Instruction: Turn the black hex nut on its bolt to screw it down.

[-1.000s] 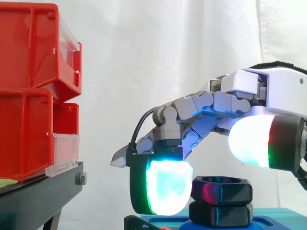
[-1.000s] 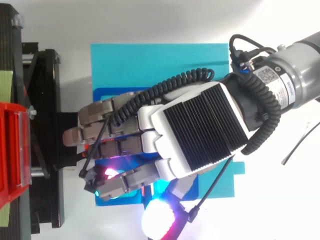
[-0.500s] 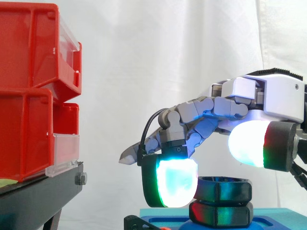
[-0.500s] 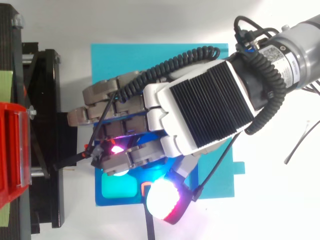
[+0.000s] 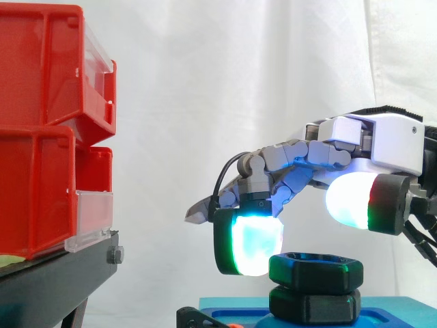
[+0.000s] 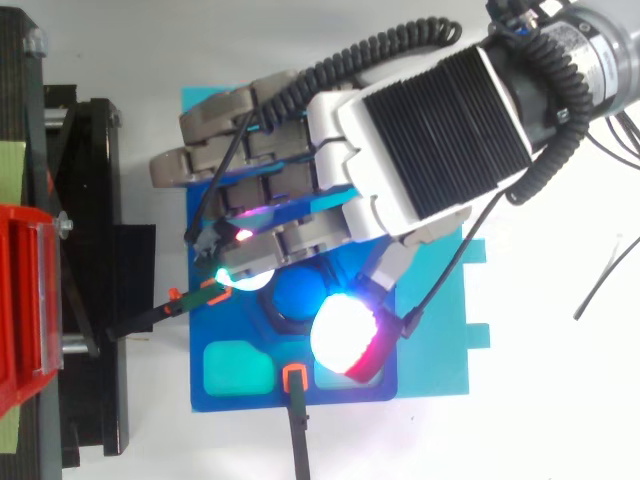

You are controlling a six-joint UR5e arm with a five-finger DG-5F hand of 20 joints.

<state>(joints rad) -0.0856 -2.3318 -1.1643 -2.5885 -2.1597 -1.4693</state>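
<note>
The black hex nut [image 5: 315, 268] sits on its blue bolt [image 6: 300, 295], above a second black hex piece [image 5: 315, 305] on the blue fixture block [image 6: 215, 335]. My hand [image 6: 440, 130] hovers over it with its fingers relaxed and stretched to the left. One cyan-green fingertip [image 5: 249, 242] hangs just left of the nut's upper edge. The white-glowing thumb pad [image 5: 351, 201] floats above the nut's right side, apart from it. Nothing is held. From above, the nut [image 6: 277, 314] shows as a dark ring between the finger pad [image 6: 245, 278] and the thumb pad [image 6: 345, 335].
Red bins [image 5: 41, 137] stand stacked on a black stand [image 5: 54, 280] at the left. The fixture block rests on a teal mat [image 6: 430, 370]. It carries a green pad [image 6: 238, 368] and two black orange-tipped clips [image 6: 190, 297] [image 6: 293, 378].
The hand has moved a little to the right in the side view. From above it has shifted toward the picture's top, uncovering the bolt's blue top.
</note>
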